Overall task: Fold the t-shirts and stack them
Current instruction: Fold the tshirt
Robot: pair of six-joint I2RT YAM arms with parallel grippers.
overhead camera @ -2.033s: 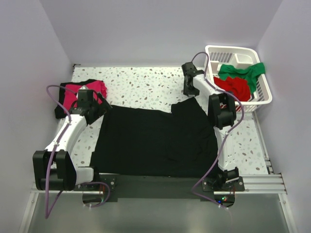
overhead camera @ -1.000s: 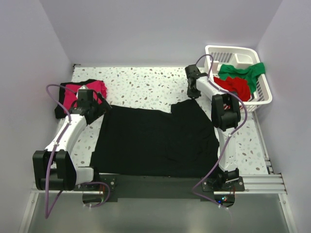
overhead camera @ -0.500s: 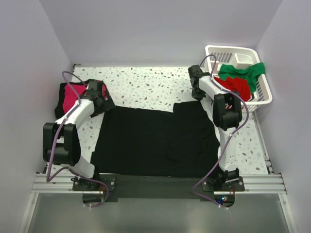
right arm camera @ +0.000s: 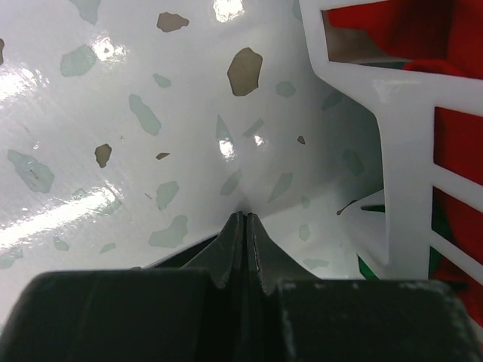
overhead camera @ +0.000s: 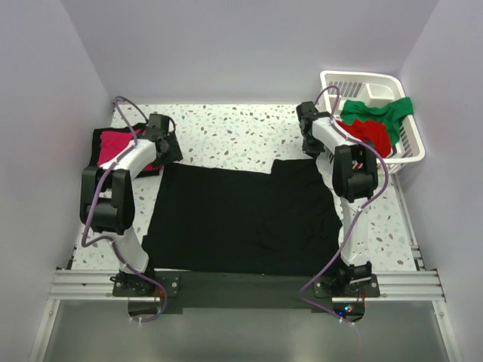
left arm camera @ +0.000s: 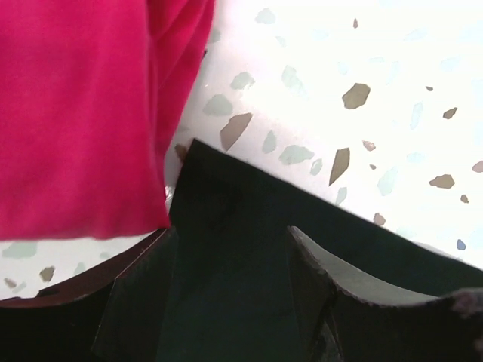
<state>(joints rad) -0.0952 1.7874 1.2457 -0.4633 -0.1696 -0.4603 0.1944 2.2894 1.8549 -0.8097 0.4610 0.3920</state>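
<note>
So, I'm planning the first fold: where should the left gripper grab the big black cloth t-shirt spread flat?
The black t-shirt: probably pinch its far-left corner from above. That pointed edge lies flat and free, just ahead of the open left gripper, beside the folded magenta-pink t-shirt.

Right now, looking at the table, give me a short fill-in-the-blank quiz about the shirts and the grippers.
1. The t-shirt spread flat is ___.
2. The white basket holds a red t-shirt and a ___ one.
3. The right gripper is ___, tips meeting.
4. The folded t-shirt beside the open left gripper is ___.
Missing words: black, green, shut, pink.
</note>
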